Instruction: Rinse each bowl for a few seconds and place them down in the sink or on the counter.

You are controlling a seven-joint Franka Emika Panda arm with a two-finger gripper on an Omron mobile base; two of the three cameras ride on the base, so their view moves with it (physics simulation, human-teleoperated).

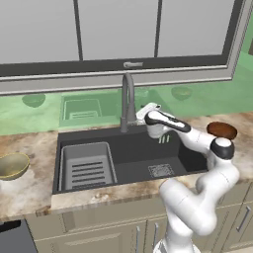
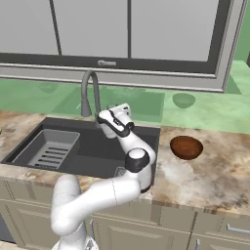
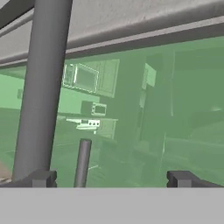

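At the back of the sink [image 1: 133, 158], the empty gripper [image 3: 112, 178], fingers spread wide, nears the faucet [image 1: 127, 99]; both bowls, olive-gold [image 1: 12, 165] and reddish-brown [image 2: 186, 147], sit on the counter [image 2: 210, 171]. A misjudged reach could strike the faucet's neck.

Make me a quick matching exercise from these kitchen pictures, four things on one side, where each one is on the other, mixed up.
Things:
1. olive-gold bowl
2. reddish-brown bowl
3. slotted tray
4. hand

Places:
A. inside the sink, left part
B. counter right of the sink
C. by the faucet, open
D. counter left of the sink

Pairs: 1-D, 2-B, 3-A, 4-C
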